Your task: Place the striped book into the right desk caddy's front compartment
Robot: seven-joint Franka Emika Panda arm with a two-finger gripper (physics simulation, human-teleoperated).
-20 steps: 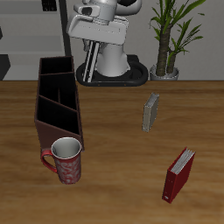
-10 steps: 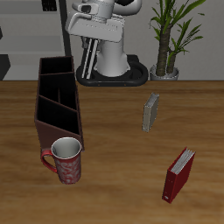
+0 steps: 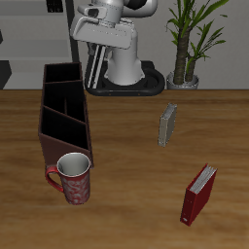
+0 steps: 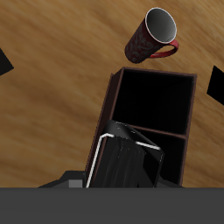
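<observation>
While hanging above back end of right desk caddy (image 3: 64, 109), gripper (image 3: 94, 68) clamps striped book (image 3: 93, 66) upright between fingers; in wrist view book (image 4: 127, 162) looks dark, stripes hard to make out. Caddy (image 4: 153, 105) compartments lie below. Mug (image 3: 74, 178) stands at caddy's front end. Grey book (image 3: 167, 124) and red book (image 3: 199, 193) stand well apart.
</observation>
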